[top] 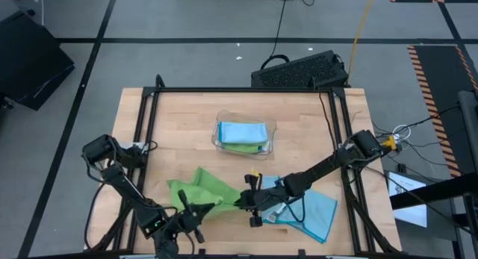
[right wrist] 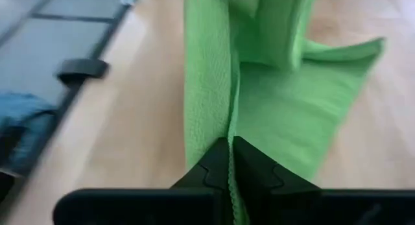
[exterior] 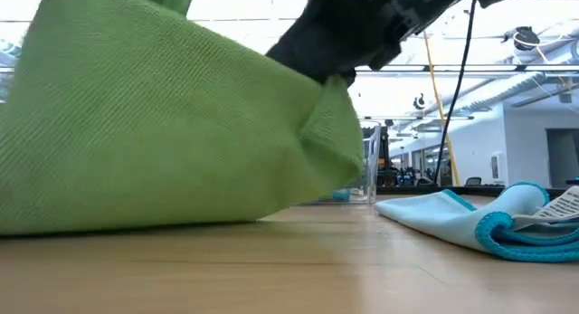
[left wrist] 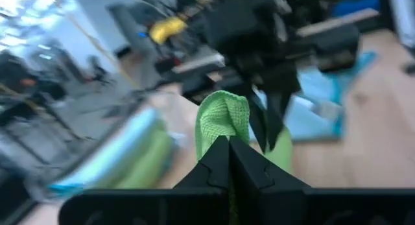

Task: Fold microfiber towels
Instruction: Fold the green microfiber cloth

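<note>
A lime green microfiber towel (top: 200,186) is raised between my two grippers near the table's front edge, its lower part resting on the wood (exterior: 136,225). My left gripper (top: 208,209) is shut on the towel's near side. My right gripper (top: 240,200) is shut on its right end and shows dark at the towel's upper corner in the low view (exterior: 353,33). A light blue towel (top: 310,210) with a white tag lies flat on the table under my right arm. My left gripper pinches a rounded fold of the green towel (left wrist: 224,118) between its two shut fingers, so several layers. The fold stands up past the fingertips. The fingers come nearly level from the table's left. My right gripper pinches an edge of the green towel (right wrist: 228,124) between its shut fingers, slanting down from the table's right. The cloth runs on from the fingers in a raised strip. The rest of the towel sags to the table beyond (right wrist: 292,121).
A clear plastic tray (top: 270,132) at the table's middle holds folded blue and green towels. The table's black frame (top: 149,110) runs along its left, right and far sides. Bare wood lies between the tray and the green towel.
</note>
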Motion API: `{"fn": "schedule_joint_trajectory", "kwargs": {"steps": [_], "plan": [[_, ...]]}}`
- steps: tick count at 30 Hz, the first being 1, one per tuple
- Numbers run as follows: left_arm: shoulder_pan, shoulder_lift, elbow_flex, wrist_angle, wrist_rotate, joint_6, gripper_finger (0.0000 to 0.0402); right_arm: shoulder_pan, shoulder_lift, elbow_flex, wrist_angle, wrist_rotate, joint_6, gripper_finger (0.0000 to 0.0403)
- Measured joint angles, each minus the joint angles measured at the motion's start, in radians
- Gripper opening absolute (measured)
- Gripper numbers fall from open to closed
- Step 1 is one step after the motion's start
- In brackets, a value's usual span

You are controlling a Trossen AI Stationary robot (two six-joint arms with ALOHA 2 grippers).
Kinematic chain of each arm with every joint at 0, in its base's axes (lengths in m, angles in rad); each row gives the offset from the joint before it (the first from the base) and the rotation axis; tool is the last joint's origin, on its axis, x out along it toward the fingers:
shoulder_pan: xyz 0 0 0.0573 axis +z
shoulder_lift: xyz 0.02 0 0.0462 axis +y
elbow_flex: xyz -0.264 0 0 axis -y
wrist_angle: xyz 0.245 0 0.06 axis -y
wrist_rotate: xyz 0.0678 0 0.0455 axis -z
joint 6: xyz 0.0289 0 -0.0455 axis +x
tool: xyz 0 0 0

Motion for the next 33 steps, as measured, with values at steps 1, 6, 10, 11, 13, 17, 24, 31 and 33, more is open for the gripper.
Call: {"fn": "schedule_joint_trajectory", "kwargs": {"steps": [1,6,10,11,13,17,24,31,33], "plan": [[0.0,-0.004,0.0,0.001,-0.029,0.011,0.0003,0.0,0.0,0.0,-0.009,0.014,-0.007,0.0018],[0.017,-0.011,0.0,-0.016,-0.044,0.017,0.0007,0.003,0.001,0.0,-0.061,0.136,0.009,0.0052],[0.043,-0.011,0.0,-0.018,0.047,-0.024,0.0003,0.033,0.002,-0.001,-0.084,0.211,0.067,0.0106],[0.049,-0.011,0.0,-0.019,0.073,-0.032,0.0004,0.048,0.002,-0.002,-0.083,0.23,0.079,0.012],[0.058,-0.011,0.0,-0.019,0.099,-0.042,0.0007,0.083,0.001,-0.008,-0.073,0.275,0.097,0.0146],[0.073,-0.011,0.0,-0.028,0.139,-0.043,0.0003,0.172,0.002,-0.045,-0.049,0.436,0.12,0.0178],[0.095,-0.011,0.0,-0.07,0.183,-0.087,0.0004,0.271,0.033,-0.15,0.234,0.477,0.078,0.017],[0.106,-0.011,0.0,-0.078,0.184,-0.11,0.0005,0.281,0.127,-0.154,0.344,0.48,0.231,0.0144],[0.11,-0.011,0.0,-0.078,0.184,-0.11,0.0003,0.273,0.152,-0.154,0.336,0.509,0.336,0.0143]]}}
